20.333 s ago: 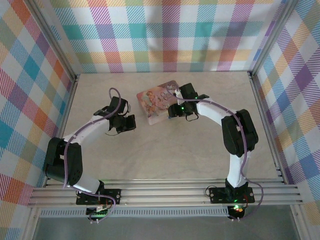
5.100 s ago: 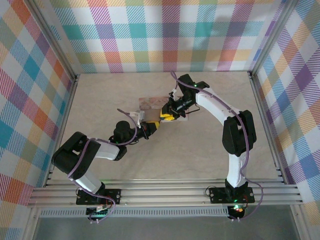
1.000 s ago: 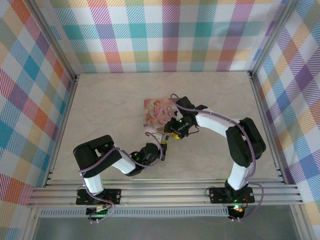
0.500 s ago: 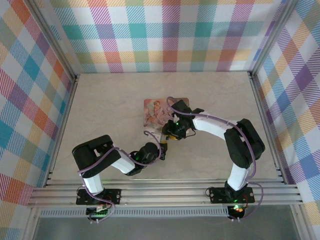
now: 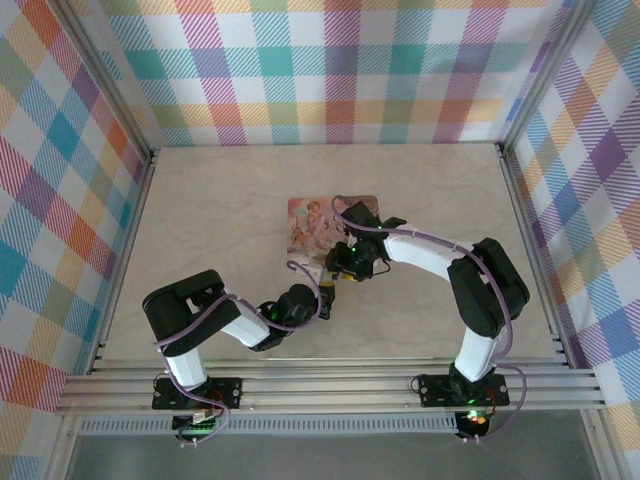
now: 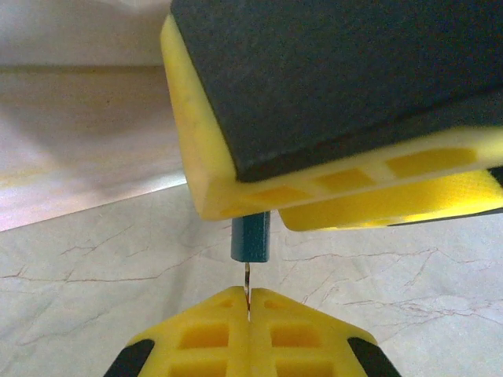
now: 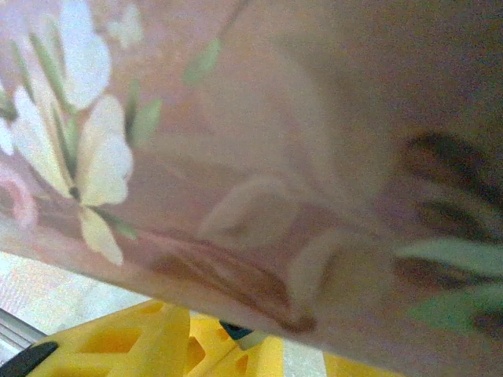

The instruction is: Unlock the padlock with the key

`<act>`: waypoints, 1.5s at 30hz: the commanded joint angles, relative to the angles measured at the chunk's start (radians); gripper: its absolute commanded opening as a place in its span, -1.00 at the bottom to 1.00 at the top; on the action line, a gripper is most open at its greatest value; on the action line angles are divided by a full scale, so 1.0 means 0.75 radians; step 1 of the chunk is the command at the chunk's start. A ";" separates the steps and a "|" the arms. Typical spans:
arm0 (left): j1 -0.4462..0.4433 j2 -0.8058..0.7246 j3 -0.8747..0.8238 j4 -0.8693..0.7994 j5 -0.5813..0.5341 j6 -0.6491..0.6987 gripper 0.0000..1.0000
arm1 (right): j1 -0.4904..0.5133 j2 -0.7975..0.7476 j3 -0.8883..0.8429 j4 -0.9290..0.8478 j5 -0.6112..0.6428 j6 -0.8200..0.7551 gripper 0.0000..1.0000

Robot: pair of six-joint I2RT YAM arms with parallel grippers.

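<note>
- Near the middle of the table (image 5: 200, 210), two grippers meet tip to tip, just beside one pink tin (image 5: 308, 222).
- The left gripper (image 6: 248, 302) has its two yellow fingers pressed tight together on one key (image 6: 247, 279), a thin grey sliver poking up.
- The right gripper (image 6: 271, 216) has its jaws closed on one padlock (image 6: 251, 239), small and blue-green, sticking out from between its yellow fingers.
- The key's tip touches the padlock's lower end.

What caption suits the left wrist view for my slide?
The left fingers pinch the key, its tip at the underside of the padlock held by the right fingers.
</note>
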 commanded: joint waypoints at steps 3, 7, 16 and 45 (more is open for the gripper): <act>0.011 -0.046 0.027 0.022 0.027 -0.023 -1.00 | 0.014 0.042 -0.017 -0.177 -0.005 0.060 -0.18; 0.015 -0.051 0.026 0.014 0.033 -0.023 -1.00 | 0.017 0.037 -0.014 -0.179 0.003 0.057 -0.56; 0.026 -0.056 0.026 0.012 0.052 -0.022 -1.00 | 0.020 0.022 -0.006 -0.186 0.016 0.049 -1.00; 0.140 -0.762 0.264 -1.266 -0.027 -0.105 0.03 | -0.011 -0.264 -0.373 0.486 0.046 0.714 -1.00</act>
